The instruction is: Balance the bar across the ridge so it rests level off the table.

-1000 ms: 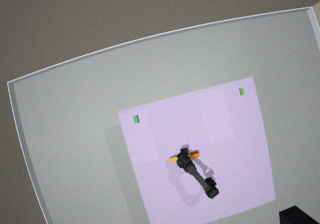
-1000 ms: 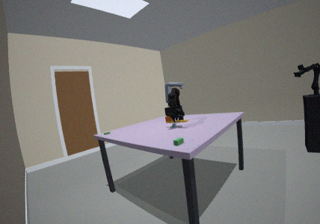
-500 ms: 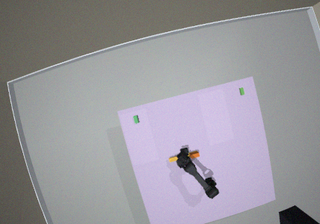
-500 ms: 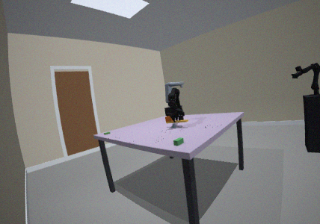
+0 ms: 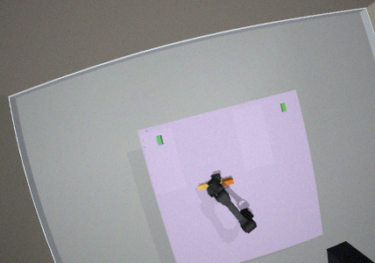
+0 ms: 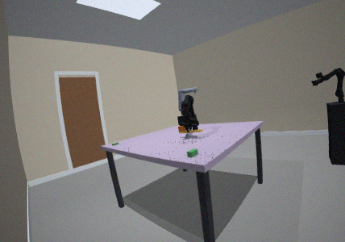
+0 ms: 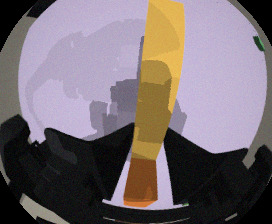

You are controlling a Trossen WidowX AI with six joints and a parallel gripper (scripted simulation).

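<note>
Pale lilac, the table (image 5: pixel 280 191) (image 6: pixel 161 143) (image 7: pixel 222 90) spans the scene, with black specks along one side. Relative to it: the yellow bar (image 5: pixel 202 187) (image 6: pixel 196 131) (image 7: pixel 162 45), orange at one end, is above its top, pinched between my jaws (image 5: pixel 222 181) (image 6: pixel 189 131); two green blocks (image 5: pixel 159 139) (image 5: pixel 283 107) (image 6: pixel 193 152) (image 6: pixel 115 143) lie near its corners.

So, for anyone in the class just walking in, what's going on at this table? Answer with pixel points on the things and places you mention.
A black robot arm (image 5: pixel 232 209) (image 6: pixel 188 105) has its gripper (image 6: pixel 189 128) (image 7: pixel 149 128) shut on a bar, yellow (image 5: pixel 202 187) (image 6: pixel 197 131) (image 7: pixel 162 40) with an orange end (image 5: pixel 228 181) (image 6: pixel 181 129) (image 7: pixel 141 180). It holds the bar low over the pale purple table (image 5: pixel 280 200) (image 6: pixel 161 143) (image 7: pixel 222 90), seemingly to balance it on a ridge. The bar has not been let go, and whether it touches its support cannot be told. Two green blocks (image 5: pixel 159 139) (image 6: pixel 192 152) lie elsewhere on the table.
</note>
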